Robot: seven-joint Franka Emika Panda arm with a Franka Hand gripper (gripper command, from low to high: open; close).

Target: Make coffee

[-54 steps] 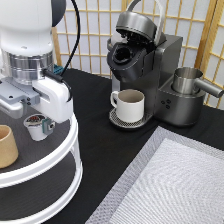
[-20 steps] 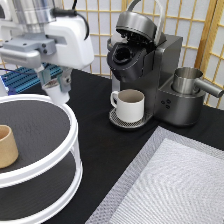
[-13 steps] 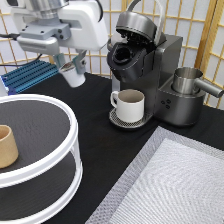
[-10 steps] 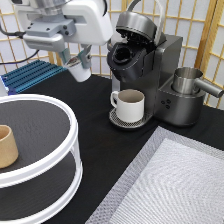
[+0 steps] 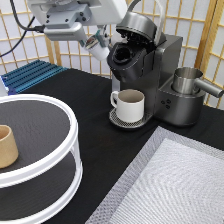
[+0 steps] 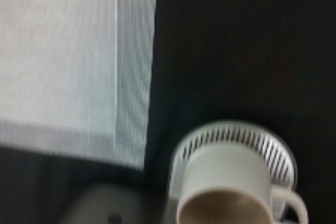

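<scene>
The gripper (image 5: 98, 44) now hangs high at the exterior view's top, just to the left of the coffee machine (image 5: 162, 65) and close to its open pod chamber (image 5: 122, 54). A few seconds ago it was low over the white two-tier stand (image 5: 56, 116) at the exterior view's left, where the coffee pod (image 5: 102, 50) stood on the upper shelf beside the tan cup (image 5: 6, 146). That spot is now bare and only the tan cup is left there. Since then the arm has travelled up and rightward across the black surface (image 5: 95, 145) in steady steps.

The fingers look drawn in around a small white tapered shape pointing down toward the machine. I take this to be the pod, with its dark foil top showing between the fingers. It is in the air, near the chamber's mouth but not yet inside it.

The machine's lid (image 5: 141, 24) stands raised, so the chamber is ready to take the pod. The white mug (image 5: 131, 105) already sits on the drip tray (image 5: 116, 119) under the spout; the wrist view looks straight down on that mug (image 6: 225, 187) and shows it upright on the slotted tray.

So the pickup appears done and the carry is nearly over, while loading, closing the lid and brewing are not yet done
</scene>
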